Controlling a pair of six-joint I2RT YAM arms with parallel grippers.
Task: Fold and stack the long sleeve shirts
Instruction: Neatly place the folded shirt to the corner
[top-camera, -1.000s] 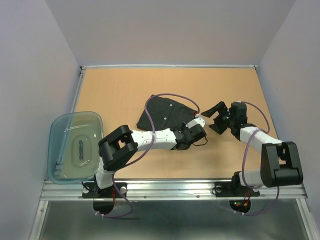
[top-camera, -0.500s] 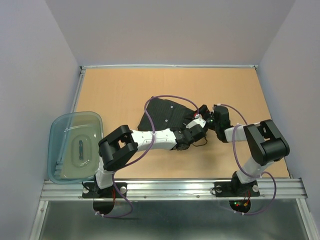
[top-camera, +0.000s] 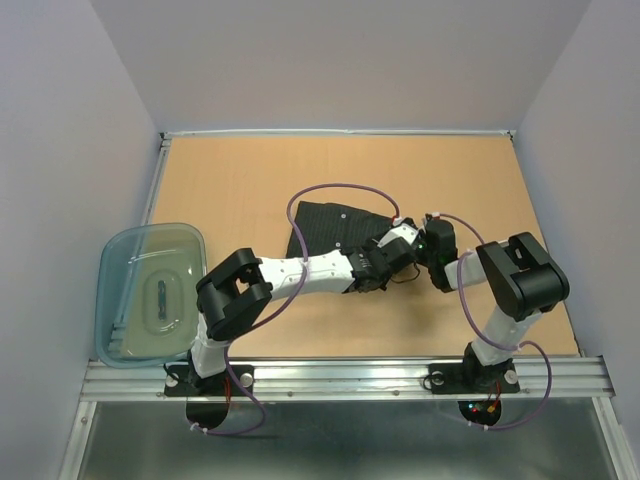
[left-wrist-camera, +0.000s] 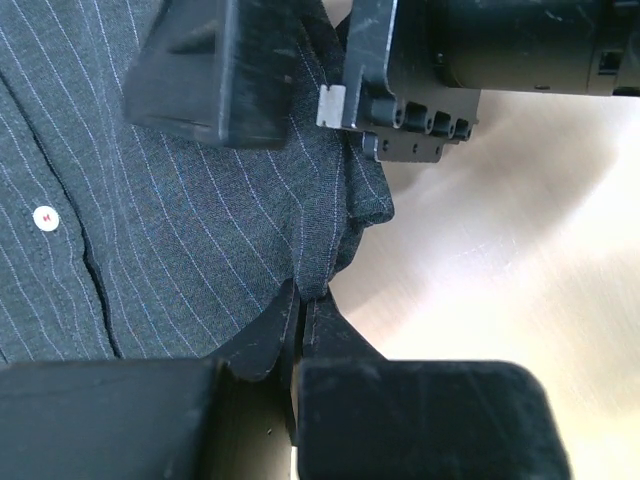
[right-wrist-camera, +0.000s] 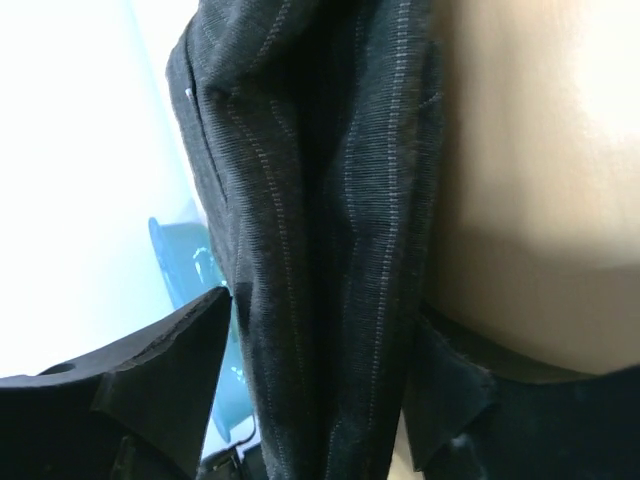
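The black pinstriped long sleeve shirt (top-camera: 330, 225) lies folded mid-table. My left gripper (top-camera: 383, 262) is at its right front corner. In the left wrist view it (left-wrist-camera: 305, 296) is shut on a thin fold of the shirt's edge (left-wrist-camera: 200, 220), with a white button (left-wrist-camera: 44, 217) to the left. My right gripper (top-camera: 425, 245) meets the same edge from the right. In the right wrist view it (right-wrist-camera: 325, 310) has a bunched thickness of the shirt (right-wrist-camera: 320, 200) between its still-open fingers (right-wrist-camera: 160, 380). Its fingers (left-wrist-camera: 215, 70) also straddle the edge in the left wrist view.
A translucent blue-grey plastic tub (top-camera: 150, 290) sits at the table's left front edge and shows faintly in the right wrist view (right-wrist-camera: 175, 240). Purple cables loop over the shirt. A bare wooden tabletop (top-camera: 250, 170) lies around the shirt, with a metal rail along the near edge.
My right gripper swung left from open air to the shirt's right edge and is closing round it. My left gripper shifted slightly toward the back right with the shirt corner.
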